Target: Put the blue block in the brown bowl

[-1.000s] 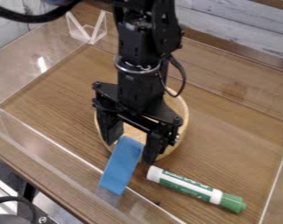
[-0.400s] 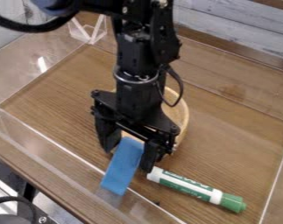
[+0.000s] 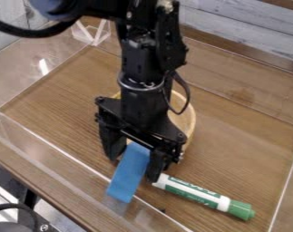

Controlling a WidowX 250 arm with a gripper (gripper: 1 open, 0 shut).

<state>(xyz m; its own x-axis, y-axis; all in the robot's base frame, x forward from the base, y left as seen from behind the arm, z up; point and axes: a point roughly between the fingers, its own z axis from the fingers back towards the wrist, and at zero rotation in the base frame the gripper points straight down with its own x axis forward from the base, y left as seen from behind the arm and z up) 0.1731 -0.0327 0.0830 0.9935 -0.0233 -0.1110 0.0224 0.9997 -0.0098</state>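
End effector (image 3: 139,149) downward over blue block (image 3: 129,176)

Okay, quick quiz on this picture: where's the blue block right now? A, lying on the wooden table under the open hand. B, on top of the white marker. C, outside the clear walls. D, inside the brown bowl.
A: the blue block lies flat on the wooden table, its far end between the fingers of the open hand; the brown bowl sits behind the hand.

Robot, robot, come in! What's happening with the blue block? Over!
End effector open, pointing down, straddling the blue block's top end. Blue block on the table, not in the brown bowl. White marker with green cap lies beside it, not blocking.
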